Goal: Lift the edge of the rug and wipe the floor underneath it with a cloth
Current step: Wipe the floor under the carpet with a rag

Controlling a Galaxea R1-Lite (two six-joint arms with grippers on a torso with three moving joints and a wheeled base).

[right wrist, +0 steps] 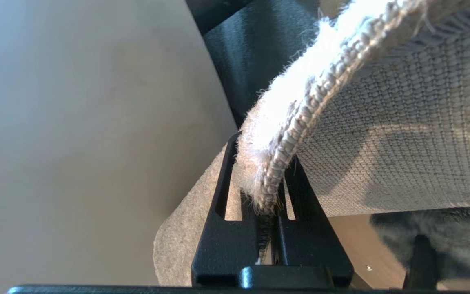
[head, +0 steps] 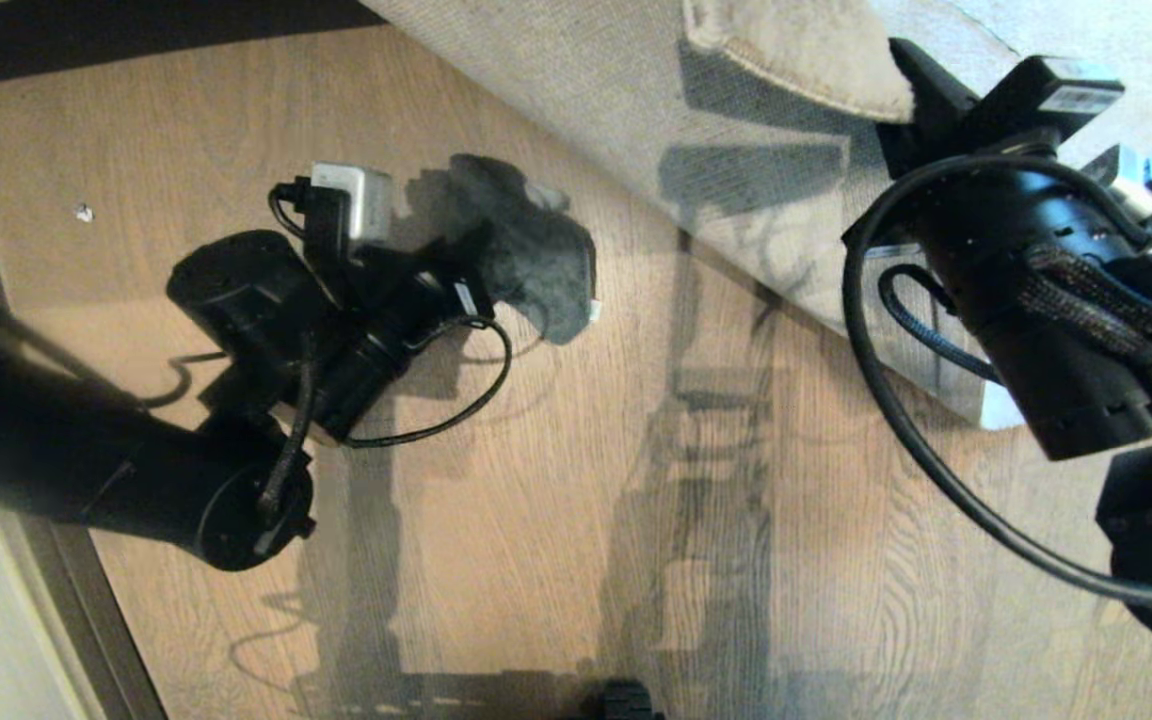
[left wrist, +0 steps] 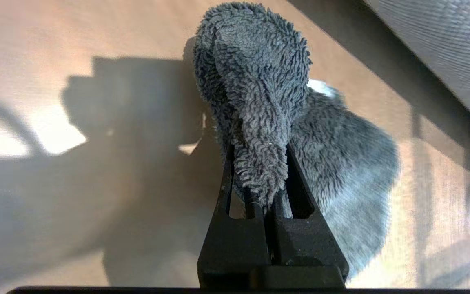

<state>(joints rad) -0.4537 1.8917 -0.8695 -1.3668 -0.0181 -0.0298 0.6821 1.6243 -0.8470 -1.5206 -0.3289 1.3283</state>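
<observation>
Rug (head: 636,130) edge is lifted off the floor (head: 556,480), woven backing up, along the exposed planks. Your right end effector (right wrist: 268,192) is clenched on the rug's bound edge. Your left end effector (left wrist: 259,179) grips the cloth (left wrist: 259,102), which rests on bare floor beside the raised edge.

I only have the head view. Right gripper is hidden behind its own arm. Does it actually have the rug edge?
Observer: Yes. In the right wrist view the right gripper is shut on the rug at its stitched edge, beige backing facing the camera.
Operator: Left one gripping the cloth properly?
Observer: The left gripper pinches a fold of the cloth between its fingers; the rest drapes onto the floor.
Operator: Cloth under the lifted part yet?
Observer: The right wrist view shows dark fuzzy cloth below the raised backing, by the floor.
</observation>
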